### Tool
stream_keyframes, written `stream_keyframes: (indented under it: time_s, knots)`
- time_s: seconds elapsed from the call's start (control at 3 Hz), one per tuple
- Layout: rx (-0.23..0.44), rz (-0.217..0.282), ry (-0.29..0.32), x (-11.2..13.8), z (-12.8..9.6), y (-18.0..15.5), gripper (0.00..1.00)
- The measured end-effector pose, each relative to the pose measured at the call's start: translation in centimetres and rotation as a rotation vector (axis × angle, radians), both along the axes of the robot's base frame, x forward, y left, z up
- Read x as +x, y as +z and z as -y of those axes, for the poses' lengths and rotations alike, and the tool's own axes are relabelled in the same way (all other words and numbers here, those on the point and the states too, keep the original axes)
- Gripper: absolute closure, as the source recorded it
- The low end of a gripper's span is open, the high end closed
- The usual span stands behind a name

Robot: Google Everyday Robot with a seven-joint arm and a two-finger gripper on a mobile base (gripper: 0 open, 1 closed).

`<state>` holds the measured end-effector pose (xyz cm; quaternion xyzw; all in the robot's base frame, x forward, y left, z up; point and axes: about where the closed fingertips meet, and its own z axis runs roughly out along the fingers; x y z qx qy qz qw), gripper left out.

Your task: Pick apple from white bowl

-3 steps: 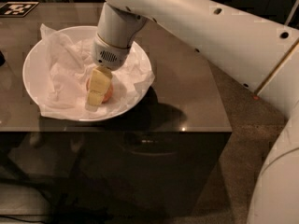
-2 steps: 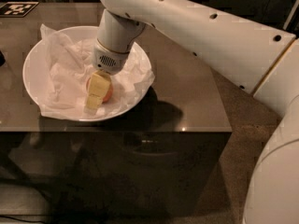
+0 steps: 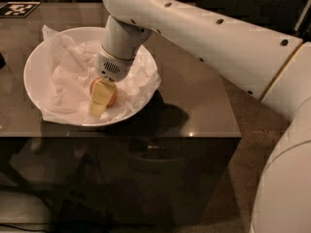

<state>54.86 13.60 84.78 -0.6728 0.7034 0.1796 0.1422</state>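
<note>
The white bowl point(image 3: 34, 64) stands on the left part of the dark table and is lined with crumpled white paper point(image 3: 65, 81). The apple point(image 3: 112, 99), red-orange, lies in the bowl's near right part on the paper. My gripper point(image 3: 102, 101) reaches down into the bowl from the upper right and sits right at the apple. It covers the apple's middle, so only the red edges show on either side. The arm's white wrist point(image 3: 119, 47) hangs over the bowl's right half.
The dark glossy table point(image 3: 194, 101) ends in a front edge just below the bowl and a right edge near mid-frame. A black-and-white marker tag point(image 3: 17, 8) lies at the table's far left corner. Carpeted floor point(image 3: 243, 169) lies to the right.
Almost nothing: the gripper stays at the apple in the bowl, and the arm above it has shifted only slightly.
</note>
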Motion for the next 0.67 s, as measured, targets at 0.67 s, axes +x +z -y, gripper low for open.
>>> stream_keyframes:
  time_s: [0.67]
  knots:
    - [0.000, 0.000, 0.000, 0.00, 0.00, 0.00, 0.66]
